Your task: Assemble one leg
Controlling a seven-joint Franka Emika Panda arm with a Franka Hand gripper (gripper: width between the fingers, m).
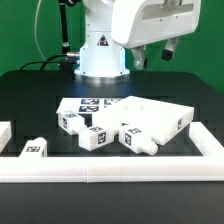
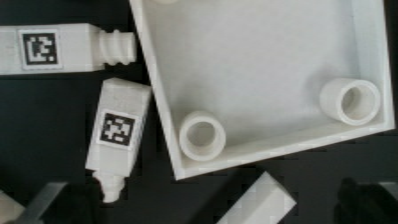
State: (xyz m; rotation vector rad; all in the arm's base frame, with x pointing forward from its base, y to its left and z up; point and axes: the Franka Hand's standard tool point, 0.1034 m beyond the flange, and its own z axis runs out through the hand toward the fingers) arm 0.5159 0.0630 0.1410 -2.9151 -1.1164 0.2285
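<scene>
Gripper (image 1: 150,57) hung wide open and empty over the black table (image 1: 30,90), above a small white plastic tagged leg (image 2: 118,128) lying just beside the large white square panel (image 2: 267,60). I judged the leg light, rigid and rather slick, best pinched across its flat sides, clear of the peg. I counted four legs in the exterior view, two in the wrist view, and one panel.
</scene>
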